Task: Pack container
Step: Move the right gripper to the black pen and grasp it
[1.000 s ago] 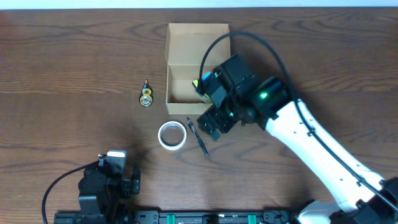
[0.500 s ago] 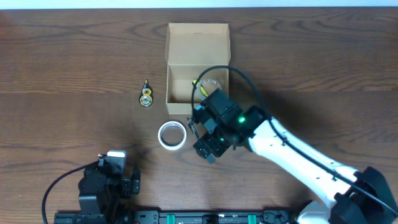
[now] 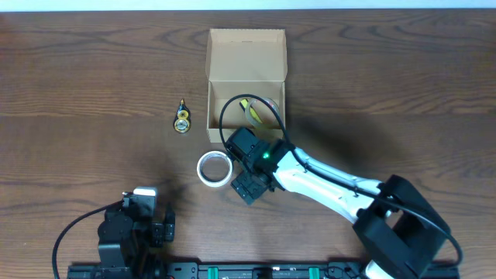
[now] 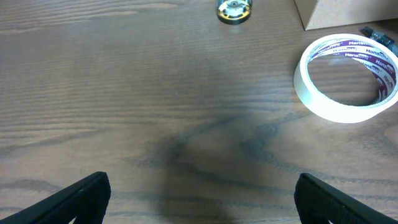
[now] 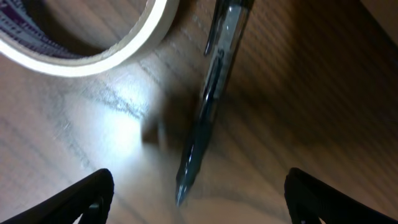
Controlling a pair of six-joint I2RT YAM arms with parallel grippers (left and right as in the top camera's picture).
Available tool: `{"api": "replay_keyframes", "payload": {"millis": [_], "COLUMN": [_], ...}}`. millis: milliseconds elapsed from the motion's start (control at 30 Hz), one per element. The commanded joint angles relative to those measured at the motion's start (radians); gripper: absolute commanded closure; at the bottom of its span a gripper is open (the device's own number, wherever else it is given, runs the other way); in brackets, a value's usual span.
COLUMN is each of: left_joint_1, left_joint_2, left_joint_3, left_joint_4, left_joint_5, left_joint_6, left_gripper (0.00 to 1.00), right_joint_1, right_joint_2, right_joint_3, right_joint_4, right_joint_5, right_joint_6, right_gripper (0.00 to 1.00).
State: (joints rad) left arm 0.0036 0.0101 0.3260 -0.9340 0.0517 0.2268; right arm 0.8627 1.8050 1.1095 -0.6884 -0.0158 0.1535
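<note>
The tan cardboard container (image 3: pixel 246 77) stands open at the table's back middle, with a tape roll and a yellow item (image 3: pixel 256 108) inside. My right gripper (image 3: pixel 246 184) is open, low over a dark pen (image 5: pixel 208 102) that lies on the table between its fingers (image 5: pixel 194 199). A white tape roll (image 3: pixel 214 169) lies just left of it; it also shows in the right wrist view (image 5: pixel 81 43) and in the left wrist view (image 4: pixel 345 78). My left gripper (image 4: pixel 199 199) is open and empty over bare wood at the front left.
A small gold and black item (image 3: pixel 182 120) lies left of the container; it also shows in the left wrist view (image 4: pixel 233 9). The left arm's base (image 3: pixel 128 229) sits at the front left edge.
My right arm has moved from the container's front edge down and left, lowering over the pen beside the white tape roll. The left arm has not moved.
</note>
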Motion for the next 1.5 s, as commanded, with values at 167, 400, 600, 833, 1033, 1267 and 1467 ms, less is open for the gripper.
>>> {"api": "replay_keyframes", "payload": {"millis": [167,400,600,833,1033,1267,1467], "left_joint_1": [-0.004,-0.004,-0.004,-0.004,-0.004,-0.004,-0.004], "left_joint_2": [-0.006,-0.006,-0.006,-0.006,-0.006,-0.006,-0.006], "left_joint_3": [-0.017,-0.017,-0.017,-0.017,-0.017,-0.017,-0.017], "left_joint_4": [-0.043,-0.043,-0.043,-0.043,-0.043,-0.043,-0.043], "left_joint_5": [-0.007,-0.007,-0.007,-0.007,-0.007,-0.007,-0.007], "left_joint_6": [0.013,0.013,0.013,0.013,0.013,0.013,0.013], "left_gripper": [0.05,0.05,0.05,0.05,0.04,0.05,0.05], "right_joint_1": [0.008,0.008,0.009,0.009,0.009,0.010,0.010], "right_joint_2": [0.038,0.060,0.086,0.101,0.101,0.101,0.101], "right_joint_3": [-0.005,-0.005,-0.006,-0.006,-0.006,-0.006,-0.006], "right_joint_4": [0.051,0.087,0.087,0.084,0.075,0.057,0.032], "right_joint_5": [0.072,0.072,0.068,0.060,0.037,0.034,0.034], "right_joint_6": [0.026,0.026,0.026,0.026,0.026,0.025,0.024], "right_gripper": [0.26,0.35,0.36,0.46,0.51,0.69,0.86]}}
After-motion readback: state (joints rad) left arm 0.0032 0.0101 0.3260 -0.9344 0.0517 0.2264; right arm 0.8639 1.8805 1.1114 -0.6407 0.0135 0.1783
